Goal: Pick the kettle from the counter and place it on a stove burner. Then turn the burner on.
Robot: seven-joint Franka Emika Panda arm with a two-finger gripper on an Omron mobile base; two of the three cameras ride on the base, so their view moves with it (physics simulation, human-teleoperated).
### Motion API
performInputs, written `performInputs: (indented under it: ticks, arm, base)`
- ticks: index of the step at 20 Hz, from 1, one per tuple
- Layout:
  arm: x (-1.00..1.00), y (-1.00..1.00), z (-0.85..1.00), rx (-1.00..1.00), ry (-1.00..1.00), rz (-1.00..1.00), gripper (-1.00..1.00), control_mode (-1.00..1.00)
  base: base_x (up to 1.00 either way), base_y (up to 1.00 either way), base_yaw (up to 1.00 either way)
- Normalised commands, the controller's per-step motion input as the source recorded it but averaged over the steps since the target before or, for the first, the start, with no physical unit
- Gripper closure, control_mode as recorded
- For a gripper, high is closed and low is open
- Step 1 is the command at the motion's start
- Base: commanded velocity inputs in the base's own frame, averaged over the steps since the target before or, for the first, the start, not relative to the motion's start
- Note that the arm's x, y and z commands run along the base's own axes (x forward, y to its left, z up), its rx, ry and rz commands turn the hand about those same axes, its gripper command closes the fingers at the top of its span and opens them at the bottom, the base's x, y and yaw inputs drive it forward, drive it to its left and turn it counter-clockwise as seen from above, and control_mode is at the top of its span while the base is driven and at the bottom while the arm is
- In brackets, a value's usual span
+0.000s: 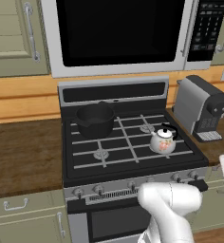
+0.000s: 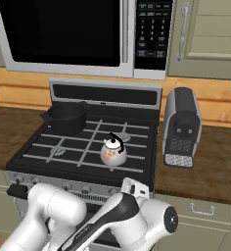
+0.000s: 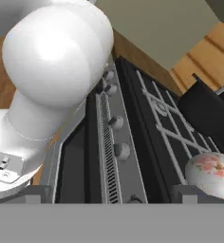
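Observation:
The white floral kettle [image 1: 162,141] [image 2: 112,153] stands upright on the stove's front right burner, which it mostly covers. The bare front left burner [image 1: 101,154] [image 2: 58,152] lies beside it. In the hand view the kettle [image 3: 211,172] shows at the lower right, beyond the row of stove knobs [image 3: 121,151]. My gripper [image 3: 116,194] hangs low in front of the knob panel, open, with nothing between its fingers and clear of the kettle. The wood-grain counter [image 1: 23,156] [image 2: 205,166] runs along both sides of the stove.
A black pot [image 1: 95,118] [image 2: 66,117] [image 3: 206,111] sits on the rear left burner. A grey coffee machine [image 1: 199,109] [image 2: 182,126] stands on the counter right of the stove. A microwave [image 1: 118,33] hangs above. My own arm crowds the space before the oven door.

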Motion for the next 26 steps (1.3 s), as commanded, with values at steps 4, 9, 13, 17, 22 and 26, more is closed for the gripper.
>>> performInputs:
  ticks: [4,9,13,17,22,26]
  arm:
    - [0.20,-0.27,-0.60,0.21,-0.01,-0.23,-1.00,-1.00]
    - [0.38,-0.09,-0.54,0.16,0.00,-0.26,-1.00,-1.00]
    - [0.58,-0.12,-0.39,0.15,0.00,-0.26,-1.00,-1.00]
    - [0.54,-0.21,-0.45,0.18,0.00,-0.19,-1.00,-1.00]
    - [0.44,-0.30,-0.48,0.16,0.00,-0.13,-1.00,-1.00]
    - [0.38,-0.63,-0.24,0.20,-0.04,-0.06,-1.00,-1.00]
  base:
    - [0.00,0.00,0.00]
    - [0.00,0.00,0.00]
    - [0.00,0.00,0.00]
    - [0.00,0.00,0.00]
    - [0.00,0.00,0.00]
    - [0.00,0.00,0.00]
